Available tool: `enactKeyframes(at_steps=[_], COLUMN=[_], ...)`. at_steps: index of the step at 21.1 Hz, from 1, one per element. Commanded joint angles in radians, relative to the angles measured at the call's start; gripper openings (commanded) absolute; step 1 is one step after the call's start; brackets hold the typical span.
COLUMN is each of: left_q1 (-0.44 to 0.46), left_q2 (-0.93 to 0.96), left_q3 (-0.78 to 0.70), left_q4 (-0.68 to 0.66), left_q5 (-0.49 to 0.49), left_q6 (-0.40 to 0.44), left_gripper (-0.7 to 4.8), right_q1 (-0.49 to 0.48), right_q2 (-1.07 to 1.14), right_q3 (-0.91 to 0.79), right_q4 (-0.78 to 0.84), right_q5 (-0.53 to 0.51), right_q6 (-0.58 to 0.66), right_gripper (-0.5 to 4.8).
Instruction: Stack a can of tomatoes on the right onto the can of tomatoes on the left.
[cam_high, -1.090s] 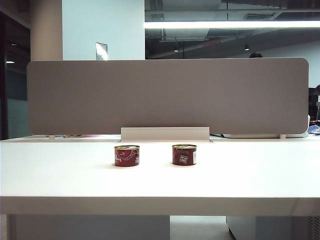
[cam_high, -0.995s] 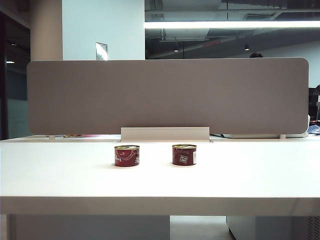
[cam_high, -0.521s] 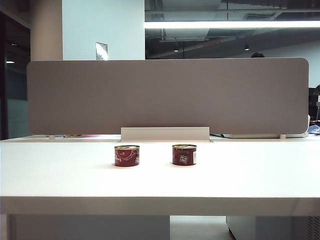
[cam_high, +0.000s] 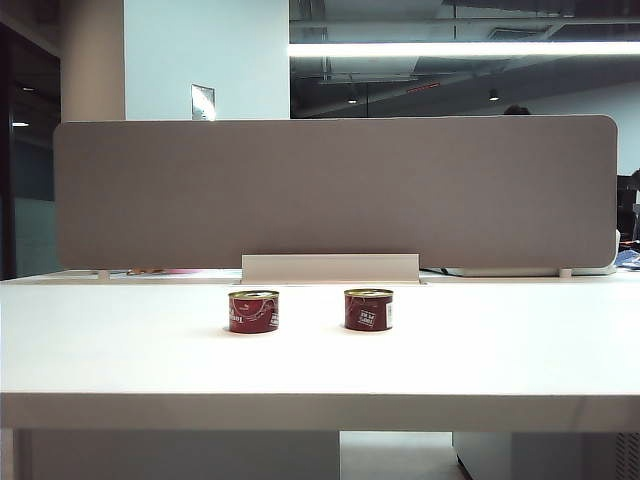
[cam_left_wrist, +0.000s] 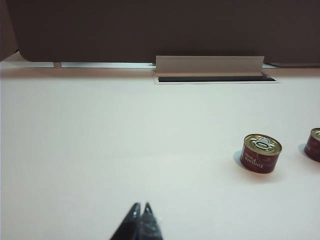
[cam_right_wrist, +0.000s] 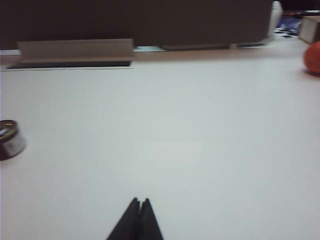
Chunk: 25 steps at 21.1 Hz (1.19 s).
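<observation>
No visible change in the ext view over the last sec: both cans sit exactly where they were, no arm in frame. So task hasn't started, stack step not yet begun.

Layout now: right can (cam_high: 368, 310) and left can (cam_high: 253, 312) both upright on the white worktop (cam_high: 320, 370), side by side, clearly apart, in front of the grey divider panel (cam_high: 335, 190) and the pale cable-tray cover (cam_high: 330, 268). Pull-tab lids up on both.

Left claw (cam_left_wrist: 141, 216): tips together, nothing between them, low over bare worktop, well short of the cans. Its cam sees the left can and a sliver of the right can at frame edge.

Right claw (cam_right_wrist: 139, 210): tips together too, empty, also over bare worktop. Right can only half in its cam at the edge, slightly blurred. Orange round obj (cam_right_wrist: 312, 57) at far corner, prob fruit, can't tell; not task-relevant.

Read: idle/start pose. Right arm is the likely picker, so it needs to spread its tips, swing toward the right can, grab across the sides. Lids are flat w/ rims, so stacking should seat OK if centred; off-centre drop risks sliding off.
</observation>
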Motion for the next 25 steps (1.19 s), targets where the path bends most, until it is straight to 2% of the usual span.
enactKeyframes(at_steps=[1,5,10,14,21,25], left_q1=[0.000,0.000,0.000,0.000,0.000,0.000], left_q2=[0.001,0.001,0.001,0.001,0.001,0.001], left_q3=[0.003,0.003,0.003,0.003,0.003,0.003], left_q4=[-0.003,-0.024,-0.080,-0.116,-0.127,-0.129], left_q5=[0.057,0.169,0.277,0.282,0.277,0.277], left_q6=[-0.024,-0.023,-0.023,-0.019,-0.019,-0.019], left_gripper=[-0.06,-0.06,-0.06,-0.06,-0.06,-0.06], right_q1=[0.000,0.011,0.045,0.086,0.143,0.139], right_q2=[-0.002,-0.001,0.000,0.001,0.002,0.003], right_q3=[-0.006,0.005,0.006,0.010,0.090,0.132], right_q4=[0.055,0.067,0.067,0.058,0.013,0.014], right_q5=[-0.088,-0.114,-0.146,-0.156,-0.049,-0.039], right_q6=[0.031,0.104,0.105,0.105,0.104,0.100], right_gripper=[-0.05,-0.05,-0.05,-0.05,-0.05,-0.05])
